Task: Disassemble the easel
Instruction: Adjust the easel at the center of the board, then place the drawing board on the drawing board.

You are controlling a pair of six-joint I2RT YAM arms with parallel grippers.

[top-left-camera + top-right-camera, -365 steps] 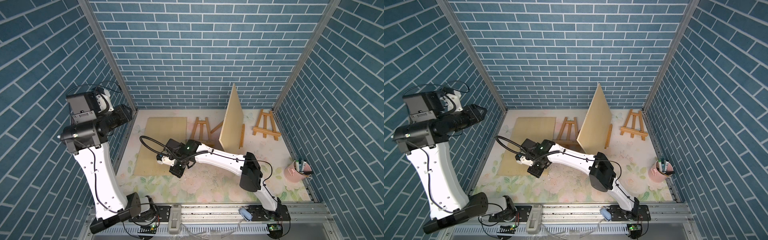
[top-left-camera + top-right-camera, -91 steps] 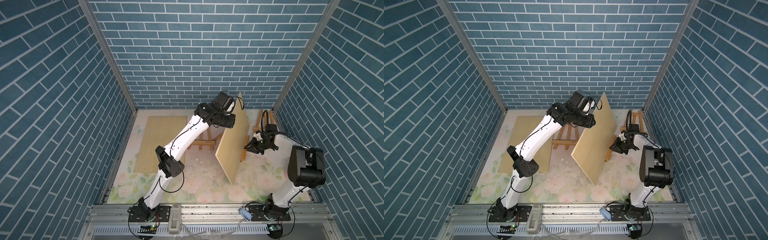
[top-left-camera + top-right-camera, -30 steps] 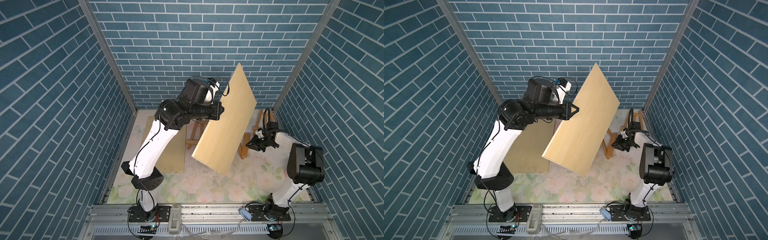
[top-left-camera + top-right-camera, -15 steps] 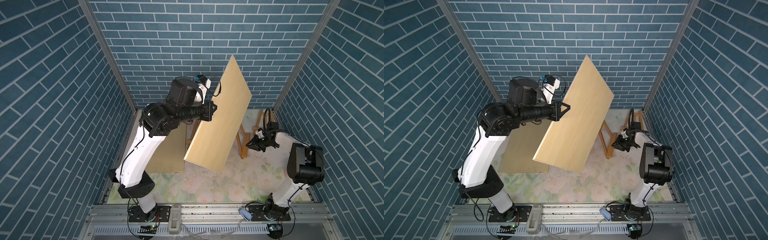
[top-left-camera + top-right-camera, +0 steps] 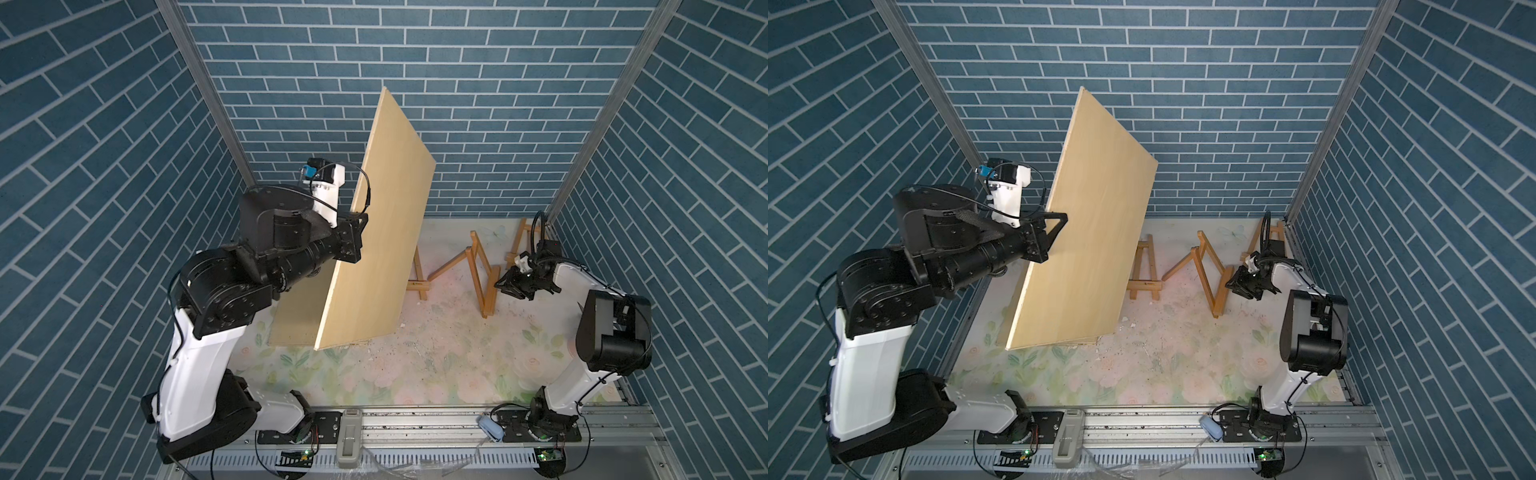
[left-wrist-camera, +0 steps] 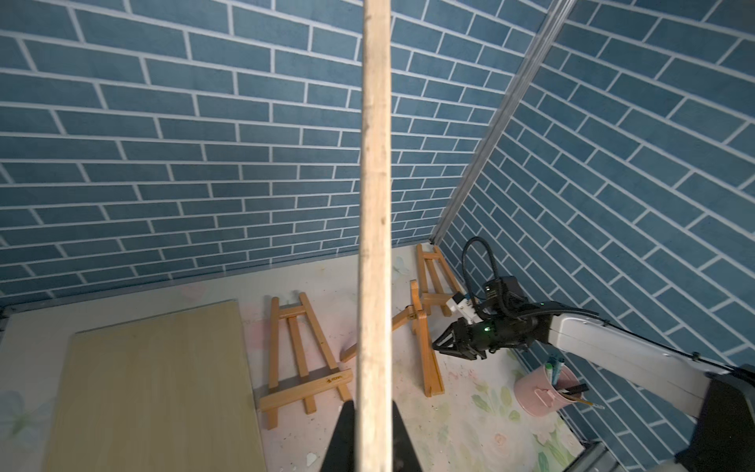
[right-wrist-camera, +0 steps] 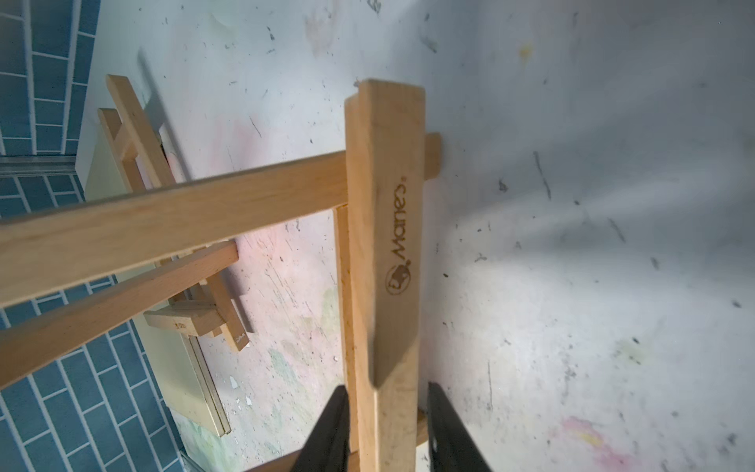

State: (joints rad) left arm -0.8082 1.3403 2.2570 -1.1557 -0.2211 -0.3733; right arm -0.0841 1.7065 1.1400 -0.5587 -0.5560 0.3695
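Left fingers [image 6: 341, 441]: closed on the long edge of the board [image 5: 386, 232], one finger on each face. The board is clamped edge-on between them. It is tilted, with its top corner high against the back wall. Its lower corner is over a second board [image 6: 155, 384] lying flat on the desk [image 5: 415, 365]; can't tell if they touch.

Left arm: shoulder link is raised and the forearm is roughly level, reaching across to the board's left edge about mid-height.

Right fingers [image 7: 327, 433]: partly open, straddling the ledge bar of the easel [image 5: 478, 266]. The bar sits between them with a sliver of gap on one side, so there is no clamp. The easel is on its edge on the desk near the right wall, rear leg splayed toward the board.

Right arm: low, elbow folded up by the right wall, wrist pointing toward desk centre.

Also on the desk:
- A spare easel [image 5: 1144, 270] lying flat
- Another one [image 5: 517, 241] in the back right corner
- A pink cup [image 6: 543, 392]
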